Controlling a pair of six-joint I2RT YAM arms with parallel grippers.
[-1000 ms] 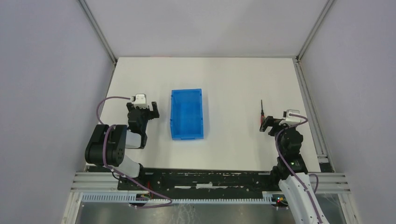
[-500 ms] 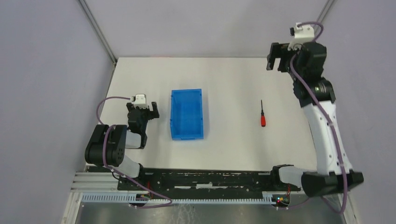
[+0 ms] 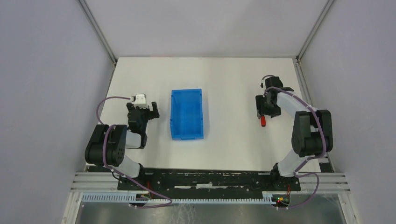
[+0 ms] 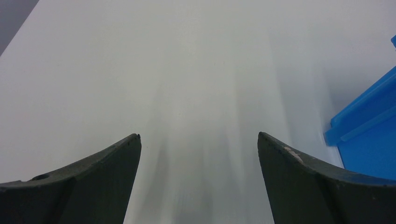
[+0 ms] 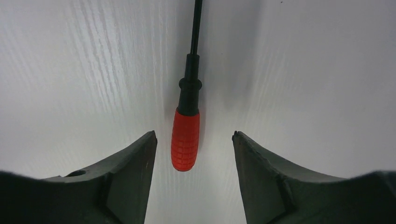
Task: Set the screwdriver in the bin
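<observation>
Our right tool (image 5: pixel 194 134) stands wide astride the screwdriver (image 5: pixel 189 91), not touching it. It looks light and stiff; we should grip the ribbed handle (image 5: pixel 185 142).

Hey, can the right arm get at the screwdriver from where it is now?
Probably yes. The right end effector hangs open over the screwdriver, straddling its red handle, and nothing sits between the two.
</observation>
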